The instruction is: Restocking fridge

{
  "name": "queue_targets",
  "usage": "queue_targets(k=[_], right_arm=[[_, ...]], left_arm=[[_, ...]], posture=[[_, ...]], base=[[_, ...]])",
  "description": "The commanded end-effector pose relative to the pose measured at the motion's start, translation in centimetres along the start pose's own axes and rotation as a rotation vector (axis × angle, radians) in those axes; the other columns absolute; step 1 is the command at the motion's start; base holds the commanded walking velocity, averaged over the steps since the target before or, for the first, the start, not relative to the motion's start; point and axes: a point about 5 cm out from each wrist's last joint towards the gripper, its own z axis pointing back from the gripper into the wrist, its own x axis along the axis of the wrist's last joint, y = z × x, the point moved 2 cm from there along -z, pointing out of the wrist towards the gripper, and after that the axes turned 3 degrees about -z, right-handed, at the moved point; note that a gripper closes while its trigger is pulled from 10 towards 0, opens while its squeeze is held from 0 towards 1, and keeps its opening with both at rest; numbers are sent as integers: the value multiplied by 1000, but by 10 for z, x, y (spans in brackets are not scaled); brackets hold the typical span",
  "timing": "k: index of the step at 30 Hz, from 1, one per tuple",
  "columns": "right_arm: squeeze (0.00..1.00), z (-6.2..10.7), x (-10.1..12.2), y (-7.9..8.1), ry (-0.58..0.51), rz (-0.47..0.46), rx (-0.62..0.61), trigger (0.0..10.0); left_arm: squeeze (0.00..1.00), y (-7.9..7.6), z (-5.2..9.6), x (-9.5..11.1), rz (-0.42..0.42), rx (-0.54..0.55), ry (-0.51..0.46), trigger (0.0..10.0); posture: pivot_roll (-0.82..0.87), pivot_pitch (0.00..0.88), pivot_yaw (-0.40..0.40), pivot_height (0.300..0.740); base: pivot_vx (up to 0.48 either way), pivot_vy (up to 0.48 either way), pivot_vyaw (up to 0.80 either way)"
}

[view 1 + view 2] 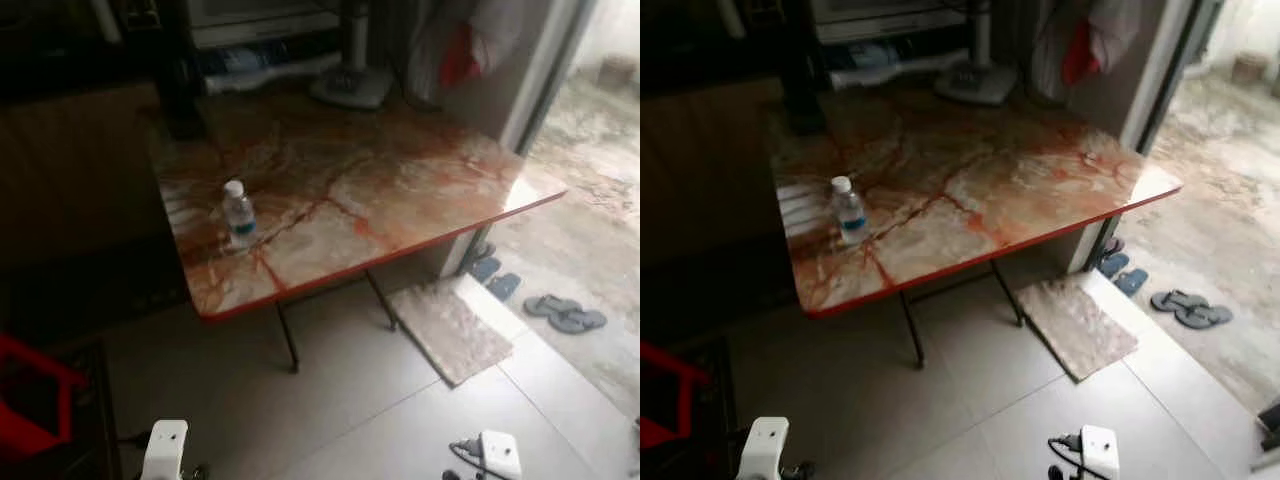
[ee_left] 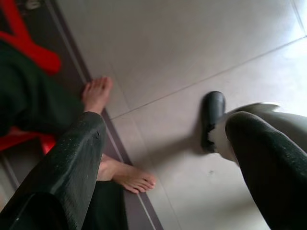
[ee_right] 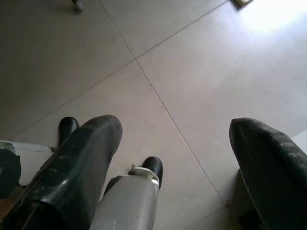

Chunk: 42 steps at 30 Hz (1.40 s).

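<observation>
Left eye view: one marble-pattern counter (image 1: pixel 400 190) ahead, red-edged. One water bottle (image 1: pixel 238 213) stands upright near its left front corner, well apart from both sets of fingers. Both arms hang low over the tiled floor (image 1: pixel 380 410). Left gripper (image 2: pixel 158 143) fingers spread open, empty; two bare feet beside them. Right gripper (image 3: pixel 172 158) fingers spread open, empty. One mat (image 1: pixel 450 330); sandals by the doorway.

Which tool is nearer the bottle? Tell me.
Left. The bottle stands on the table's left near part; the left tool hangs low almost beneath it, the right tool farther off to the right.
</observation>
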Motion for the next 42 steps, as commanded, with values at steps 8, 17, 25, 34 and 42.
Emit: queue_targets(k=[8,17,25,34,42], right_arm=[[0,4,-19,-7,15,-29,-24,10000],[0,7,-35,-10,40,31,-11,10000],[0,11,-49,-14,63,57,-9,10000],[0,15,-57,-22,59,-5,-54,10000],[0,18,-64,-27,68,-24,-65,10000]], left_arm=[[0,13,2,20,26,157,-164,10000],[0,53,52,191,62,286,-925,10000],[0,42,114,253,52,264,-1294,10000],[0,-28,151,290,33,-100,-1431,10000],[0,-31,150,268,158,-70,-1352,10000]], posture=[[72,6,-2,740],[112,50,-3,740],[118,86,-9,740],[96,76,-18,740],[89,66,-40,740]], base=[[0,0,63],[0,0,0],[0,0,0],[0,0,0],[0,0,0]])
